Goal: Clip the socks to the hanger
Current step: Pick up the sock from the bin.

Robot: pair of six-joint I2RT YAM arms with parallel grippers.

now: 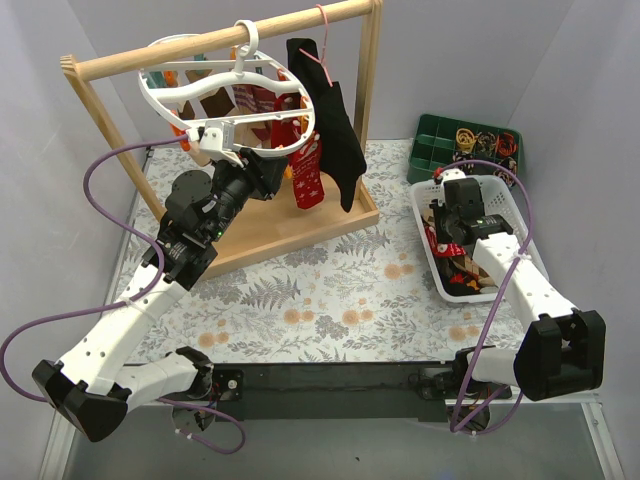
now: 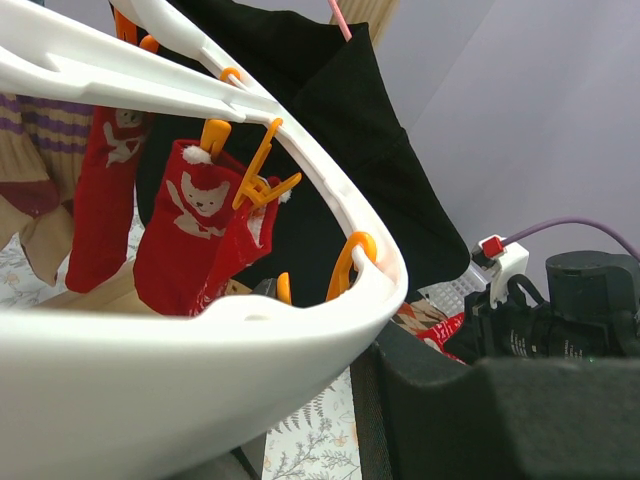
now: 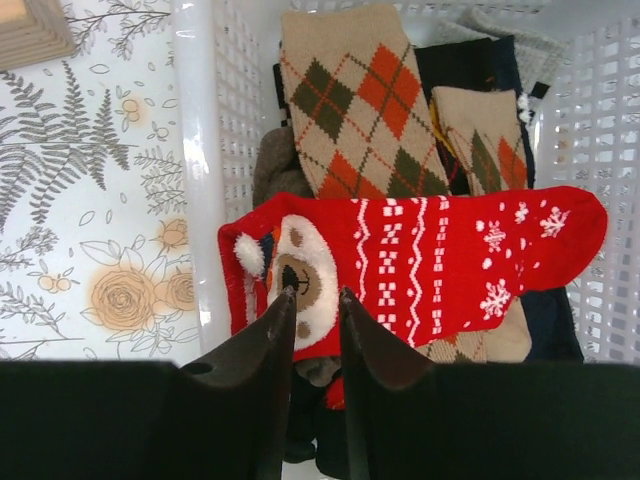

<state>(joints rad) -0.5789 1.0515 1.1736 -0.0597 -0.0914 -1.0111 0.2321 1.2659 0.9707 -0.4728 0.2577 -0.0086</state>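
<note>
The white round hanger (image 1: 232, 88) hangs by its hook from the wooden rail (image 1: 130, 62). My left gripper (image 1: 207, 138) is shut on its near rim, which fills the left wrist view (image 2: 200, 370) beside one black finger (image 2: 480, 410). Red Christmas socks (image 1: 308, 178) hang from its orange clips (image 2: 262, 170) and show in the left wrist view (image 2: 190, 230). My right gripper (image 3: 317, 292) is narrowly open and empty, just above a red bear-print sock (image 3: 440, 260) in the white basket (image 1: 503, 190). Argyle socks (image 3: 360, 100) lie under it.
A black garment (image 1: 340, 130) on a thin pink wire hanger (image 1: 322, 40) hangs on the rail right of the white hanger. The rail's wooden base (image 1: 290, 232) lies on the floral cloth. A green tray (image 1: 440, 140) of small items stands behind the basket.
</note>
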